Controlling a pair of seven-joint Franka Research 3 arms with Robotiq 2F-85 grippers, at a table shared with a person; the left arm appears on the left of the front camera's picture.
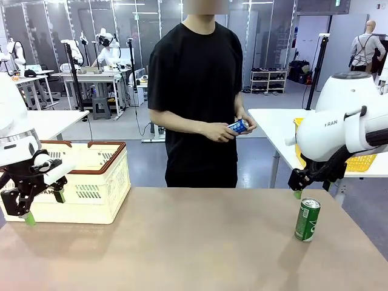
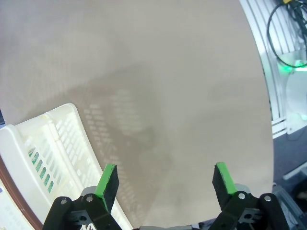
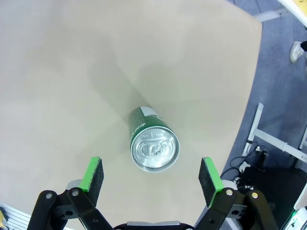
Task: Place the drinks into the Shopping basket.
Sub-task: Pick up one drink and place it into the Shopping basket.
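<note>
A green drink can (image 1: 307,219) stands upright on the right side of the brown table. My right gripper (image 1: 298,189) hovers just above and behind it, open. From the right wrist, the can's silver top (image 3: 152,146) lies between and a little beyond the spread green pads of that gripper (image 3: 153,175). The person across the table holds a blue and white can (image 1: 238,126) in both hands. The cream Shopping basket (image 1: 91,182) with its brown rim sits at the table's left. My left gripper (image 1: 43,207) hangs open in front of it, and its wrist view shows the basket's slotted wall (image 2: 43,143) beside the open gripper (image 2: 165,179).
A yellow mesh basket (image 1: 364,162) rests on a white table behind the right arm. The brown table's (image 1: 194,242) right edge runs close to the green can. The person stands at the middle of the far edge.
</note>
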